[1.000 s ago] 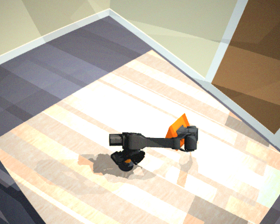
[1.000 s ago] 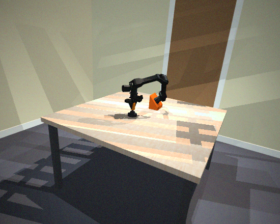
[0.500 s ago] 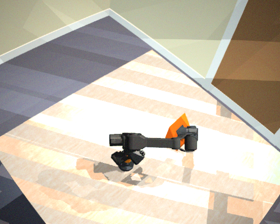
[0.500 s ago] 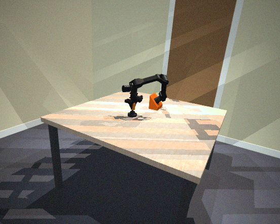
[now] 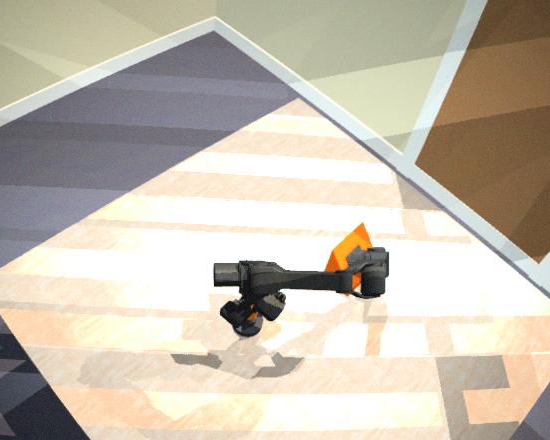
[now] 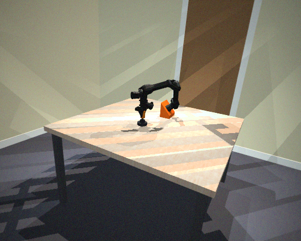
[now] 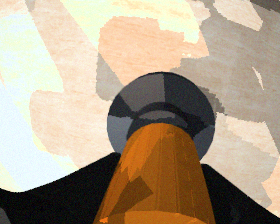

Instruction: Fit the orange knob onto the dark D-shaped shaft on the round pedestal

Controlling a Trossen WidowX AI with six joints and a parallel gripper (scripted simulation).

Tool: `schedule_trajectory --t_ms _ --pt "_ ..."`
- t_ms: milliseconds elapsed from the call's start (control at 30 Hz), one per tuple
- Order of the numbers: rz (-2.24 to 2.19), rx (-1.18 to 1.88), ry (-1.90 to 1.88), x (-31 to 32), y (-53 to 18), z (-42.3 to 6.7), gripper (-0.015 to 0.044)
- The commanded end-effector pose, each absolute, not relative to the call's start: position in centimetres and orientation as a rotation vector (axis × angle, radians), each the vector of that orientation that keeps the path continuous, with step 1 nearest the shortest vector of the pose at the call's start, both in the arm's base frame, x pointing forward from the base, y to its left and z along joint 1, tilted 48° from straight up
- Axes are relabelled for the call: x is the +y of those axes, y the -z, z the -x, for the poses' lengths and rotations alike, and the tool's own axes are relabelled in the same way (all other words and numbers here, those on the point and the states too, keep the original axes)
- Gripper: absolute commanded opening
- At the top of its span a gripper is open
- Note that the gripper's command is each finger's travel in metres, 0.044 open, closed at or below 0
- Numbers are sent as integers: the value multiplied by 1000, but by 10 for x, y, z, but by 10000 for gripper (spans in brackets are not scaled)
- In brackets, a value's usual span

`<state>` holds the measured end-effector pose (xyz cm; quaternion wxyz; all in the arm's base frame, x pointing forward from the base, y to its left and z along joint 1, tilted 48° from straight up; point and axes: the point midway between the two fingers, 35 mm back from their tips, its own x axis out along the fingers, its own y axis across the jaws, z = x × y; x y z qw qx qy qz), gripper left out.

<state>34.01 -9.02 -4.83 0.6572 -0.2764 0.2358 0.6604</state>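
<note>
My gripper (image 5: 252,310) (image 6: 143,110) points straight down and is shut on the orange knob (image 5: 252,316) (image 6: 144,114) (image 7: 157,189). The knob is a tapered orange cylinder held upright. It stands directly over the dark round pedestal (image 5: 247,330) (image 6: 142,123) (image 7: 124,119) on the table. In the wrist view the knob's lower end covers the middle of the pedestal, so the shaft is hidden. I cannot tell whether the knob sits on the shaft or how far down it is. Only the pedestal's rim shows around the knob.
An orange wedge block (image 5: 349,247) (image 6: 165,110) stands by the arm's base, behind and to the right of the pedestal. The wooden table (image 6: 165,156) carries patchy light and shadows. Its edges are far from the pedestal.
</note>
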Motion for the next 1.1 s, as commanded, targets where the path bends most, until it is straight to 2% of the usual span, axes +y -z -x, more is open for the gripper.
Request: schedule_trajectory --t_ms 0,1067 --pt "669 499 -1504 -95 47 -341 0" --pt "668 499 -1504 -88 49 -339 0"
